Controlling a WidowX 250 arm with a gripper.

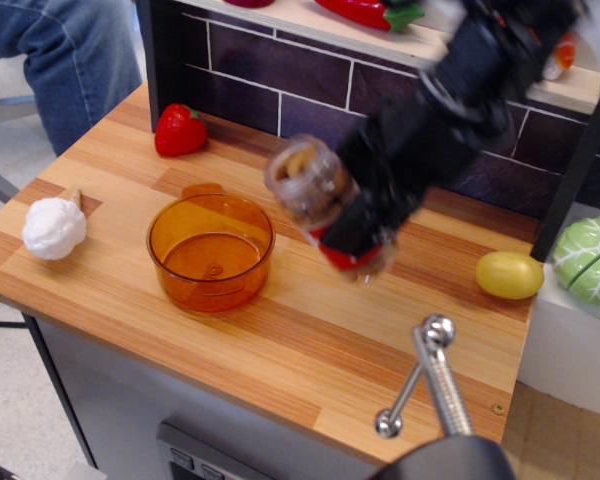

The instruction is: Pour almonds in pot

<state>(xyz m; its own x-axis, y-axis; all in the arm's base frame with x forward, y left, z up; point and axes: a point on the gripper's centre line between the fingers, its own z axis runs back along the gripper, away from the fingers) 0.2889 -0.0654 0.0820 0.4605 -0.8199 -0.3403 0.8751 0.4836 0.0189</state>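
Observation:
The clear jar of almonds (315,190) with a red and white label is lifted off the counter and tilted, its open mouth toward the upper left. It hangs just right of the orange translucent pot (210,250), which stands on the wooden counter and looks empty. My gripper (375,215) is shut on the jar's lower body; the arm is motion-blurred and reaches in from the upper right. No almonds are seen falling.
A red strawberry (180,130) lies at the back left. A white toy ice cream cone lies at the left edge. A yellow lemon (509,274) and a green cabbage (588,258) are at the right. A metal faucet-like handle (430,385) stands at the front.

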